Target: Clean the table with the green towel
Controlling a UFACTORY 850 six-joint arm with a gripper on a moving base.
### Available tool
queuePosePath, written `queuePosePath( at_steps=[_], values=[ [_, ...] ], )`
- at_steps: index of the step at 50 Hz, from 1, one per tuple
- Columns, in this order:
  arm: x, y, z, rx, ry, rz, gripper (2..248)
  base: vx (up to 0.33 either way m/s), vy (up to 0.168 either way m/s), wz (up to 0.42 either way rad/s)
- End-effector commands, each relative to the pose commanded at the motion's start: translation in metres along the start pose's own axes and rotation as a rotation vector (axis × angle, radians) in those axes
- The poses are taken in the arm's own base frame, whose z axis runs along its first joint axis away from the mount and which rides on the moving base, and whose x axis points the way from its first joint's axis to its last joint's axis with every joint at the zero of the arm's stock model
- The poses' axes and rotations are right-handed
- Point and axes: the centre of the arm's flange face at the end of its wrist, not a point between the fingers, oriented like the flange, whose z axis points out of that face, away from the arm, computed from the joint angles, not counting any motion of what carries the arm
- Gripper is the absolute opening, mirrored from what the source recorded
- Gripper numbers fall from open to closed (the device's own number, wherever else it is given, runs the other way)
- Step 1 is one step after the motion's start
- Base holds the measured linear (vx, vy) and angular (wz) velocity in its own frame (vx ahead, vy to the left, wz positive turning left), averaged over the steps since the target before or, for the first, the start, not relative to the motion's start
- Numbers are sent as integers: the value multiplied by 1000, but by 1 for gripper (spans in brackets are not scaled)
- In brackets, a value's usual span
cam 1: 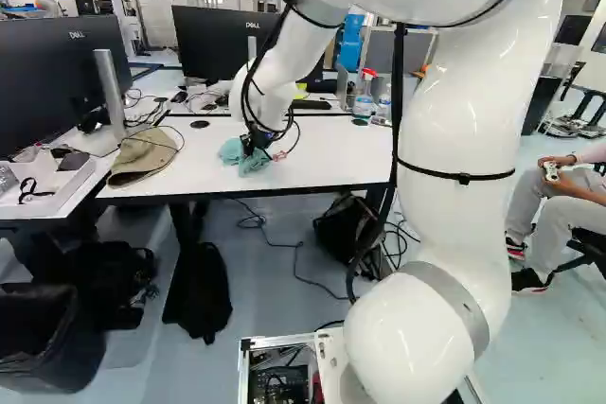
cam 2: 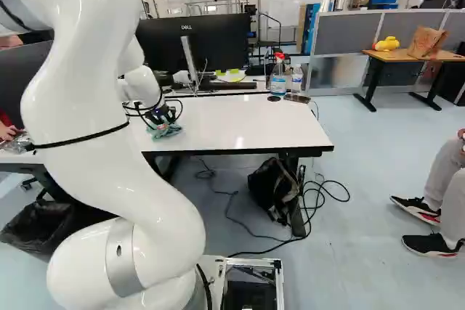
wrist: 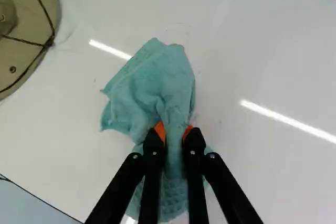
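Two jaws pinch one towel (wrist: pixel 152 85); one table (cam 1: pixel 331 153) beneath.

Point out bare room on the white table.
Widest: white tabletop between the green cloth towel, in the black gripper, and the table end at the right of the right base view. Narrower: between towel and tan brimmed hat. Crowded: back edge, by the red-topped spray bottle.
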Motion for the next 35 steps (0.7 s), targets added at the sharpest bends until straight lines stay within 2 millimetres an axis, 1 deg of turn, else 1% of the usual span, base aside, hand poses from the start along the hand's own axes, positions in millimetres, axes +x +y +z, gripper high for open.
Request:
queuePosePath(
  at_steps=[13, 24, 35],
  values=[
    [3, 25, 2, -26, 2, 39, 51, 0, 0, 0],
    [10, 44, 8, -45, 7, 67, 51, 0, 0, 0],
    [25, 54, 19, -54, 18, 78, 51, 0, 0, 0]
  ],
)
